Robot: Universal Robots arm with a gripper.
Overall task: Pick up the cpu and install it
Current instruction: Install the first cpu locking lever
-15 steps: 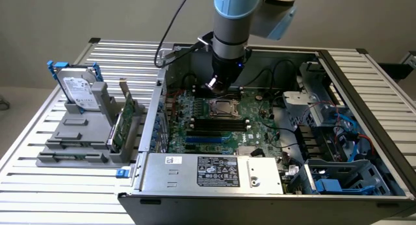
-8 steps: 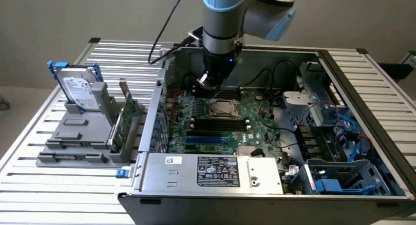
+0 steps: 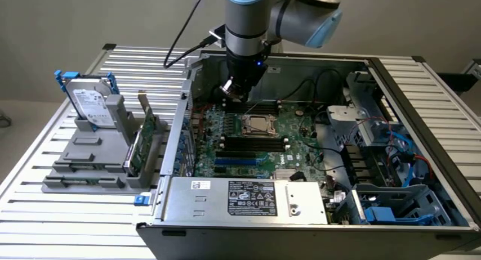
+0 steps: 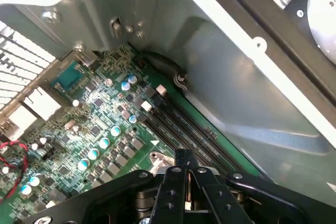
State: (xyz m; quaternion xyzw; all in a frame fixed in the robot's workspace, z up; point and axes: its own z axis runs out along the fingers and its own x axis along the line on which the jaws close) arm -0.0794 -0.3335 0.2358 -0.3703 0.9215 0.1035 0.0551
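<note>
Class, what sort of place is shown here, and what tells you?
Probably a robotics lab bench for computer assembly: a robot arm hangs over an open computer case on a slatted metal table, with a hard drive in a grey holder.

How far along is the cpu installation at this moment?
Done, as it looks: a silvery-beige square, likely the cpu, lies inside the socket frame on the motherboard. In hand: nothing that I can see; the gripper is shut and hangs above the board, off to one side of the socket. Left: I cannot tell whether the chip is fully seated or the socket latched.
</note>
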